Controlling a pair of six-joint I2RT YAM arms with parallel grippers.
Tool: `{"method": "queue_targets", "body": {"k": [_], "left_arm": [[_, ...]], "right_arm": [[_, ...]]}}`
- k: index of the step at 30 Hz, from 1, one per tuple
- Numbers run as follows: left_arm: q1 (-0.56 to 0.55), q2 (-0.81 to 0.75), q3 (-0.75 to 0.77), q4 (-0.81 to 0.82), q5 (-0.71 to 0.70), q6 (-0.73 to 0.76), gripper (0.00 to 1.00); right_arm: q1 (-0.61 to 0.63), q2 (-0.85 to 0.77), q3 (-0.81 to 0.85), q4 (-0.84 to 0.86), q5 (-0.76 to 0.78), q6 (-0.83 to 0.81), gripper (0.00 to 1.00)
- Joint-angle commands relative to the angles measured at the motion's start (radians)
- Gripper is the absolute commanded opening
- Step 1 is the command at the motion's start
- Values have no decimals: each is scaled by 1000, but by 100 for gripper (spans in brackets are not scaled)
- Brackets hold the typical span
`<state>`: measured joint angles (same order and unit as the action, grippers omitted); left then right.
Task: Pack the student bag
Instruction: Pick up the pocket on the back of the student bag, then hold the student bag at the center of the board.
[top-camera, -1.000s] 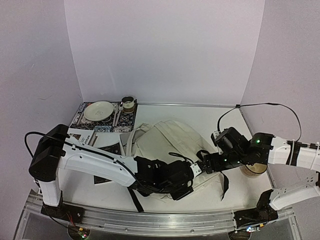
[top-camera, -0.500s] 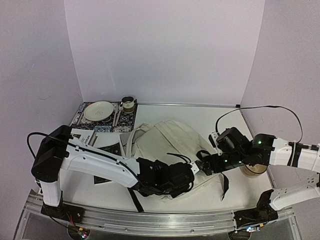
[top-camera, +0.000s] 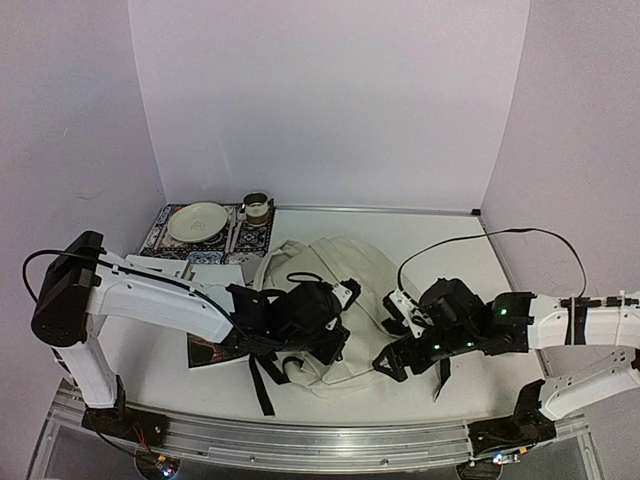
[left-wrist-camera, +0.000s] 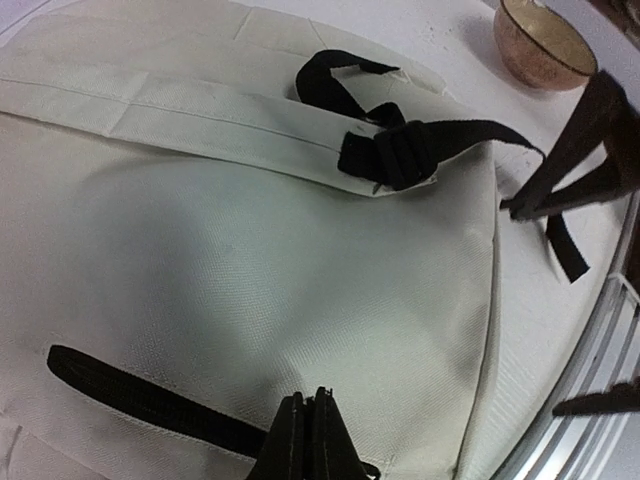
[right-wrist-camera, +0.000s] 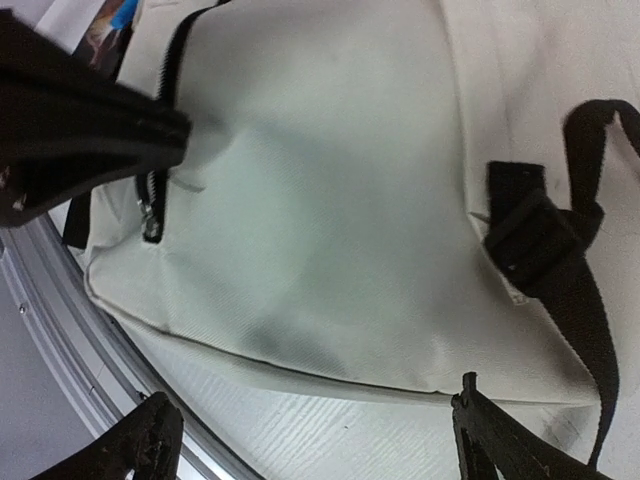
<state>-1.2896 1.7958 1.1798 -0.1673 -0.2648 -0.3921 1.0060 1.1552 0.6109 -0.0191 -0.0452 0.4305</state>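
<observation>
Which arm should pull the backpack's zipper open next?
Left, probably. The left fingers are pinched shut on the student bag right at the black zipper. The right fingers hang open by the bag's near edge, away from the zipper.

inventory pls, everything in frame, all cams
student bag: 1, cream with black straps, lying mid-table
placemat: 1, blue-white patterned, back left
plate: 1, white, on placemat
cup: 1, small, placemat's right end
cutlery: count unclear, silver, between plate and cup
papers: several, white and printed, left of bag
bowl: 1, pinkish-brown, on table beyond bag's strap
table: 1, white
left claw: 1, black, shut, at bag's zipper
right claw: 1, black, open, over bag's edge
</observation>
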Motion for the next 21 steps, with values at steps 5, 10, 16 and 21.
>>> {"method": "queue_targets", "body": {"k": [5,10,16,21], "left_arm": [[37,-90,-26,199,174,-121,0],[37,-88,-20,271,246,-154,0],[37,-119,-10,318,262,-176,0],[37,-143,-12,327,260,-200,0]], "right_arm": [[106,49,5,155,102,-84,91],[160,64,9,206,159,-80,88],[170,111,-21,279,200,-39,82],[171,108,-81,365,282,-28,78]]}}
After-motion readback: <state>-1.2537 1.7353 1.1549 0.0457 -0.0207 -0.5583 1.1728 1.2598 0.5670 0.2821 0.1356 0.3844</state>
